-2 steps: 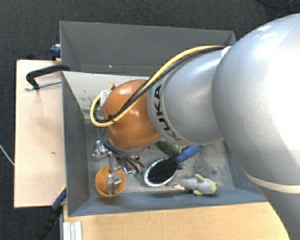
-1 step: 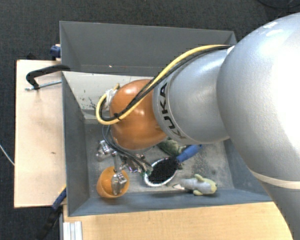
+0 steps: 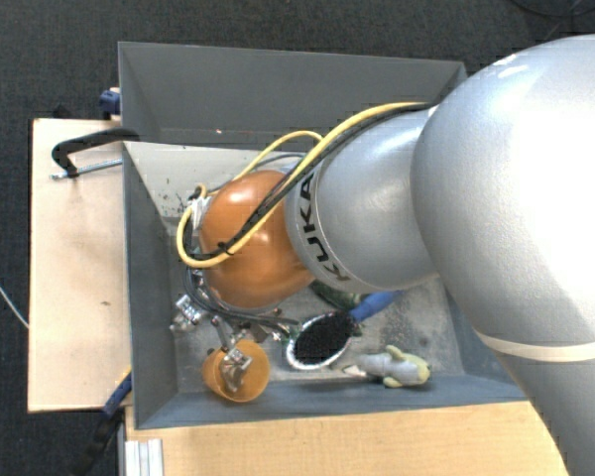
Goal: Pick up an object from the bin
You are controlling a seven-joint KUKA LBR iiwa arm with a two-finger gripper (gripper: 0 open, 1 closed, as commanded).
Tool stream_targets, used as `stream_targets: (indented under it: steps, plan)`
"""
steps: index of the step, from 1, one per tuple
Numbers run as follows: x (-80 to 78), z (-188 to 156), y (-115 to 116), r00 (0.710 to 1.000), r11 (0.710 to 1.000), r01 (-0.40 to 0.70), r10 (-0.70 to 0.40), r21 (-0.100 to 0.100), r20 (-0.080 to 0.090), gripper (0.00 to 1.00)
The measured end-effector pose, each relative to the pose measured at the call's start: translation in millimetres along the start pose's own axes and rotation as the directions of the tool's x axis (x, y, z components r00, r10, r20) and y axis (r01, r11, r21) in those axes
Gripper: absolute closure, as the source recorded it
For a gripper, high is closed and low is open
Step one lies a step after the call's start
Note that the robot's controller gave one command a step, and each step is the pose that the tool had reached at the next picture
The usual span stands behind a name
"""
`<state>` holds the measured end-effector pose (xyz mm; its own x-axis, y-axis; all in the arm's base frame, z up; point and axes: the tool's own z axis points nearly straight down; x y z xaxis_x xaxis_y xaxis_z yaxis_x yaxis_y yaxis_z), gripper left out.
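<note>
The gripper (image 3: pixel 238 357) is hanging over a round orange ball (image 3: pixel 219 381) beside the near wall (image 3: pixel 327 401). Its closure cannot be told.

Bin (image 3: pixel 139 296): the things lie along the near wall. Round thing (image 3: pixel 236 377) in the near-left corner, hand (image 3: pixel 230 345) right above it, overlapping its top. Brush (image 3: pixel 322 340) just right of it, handle running back-right under the arm (image 3: pixel 397 206). Small toy figure (image 3: pixel 392 367) right of the brush (lying flat, beside the near wall). Arm covers the bin's middle and right.
</note>
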<state>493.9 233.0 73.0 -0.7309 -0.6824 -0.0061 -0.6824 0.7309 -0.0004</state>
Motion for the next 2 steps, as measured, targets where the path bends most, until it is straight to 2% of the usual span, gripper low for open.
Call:
stream_targets:
  steps: [1,2]
  plan:
    - [-0.9,0.2,1.4,0.941,0.941,0.339,-0.339,0.002,0.0,0.0]
    - [-0.5,-1.4,1.4,0.941,0.941,0.339,-0.339,-0.001,-0.007,1.0]
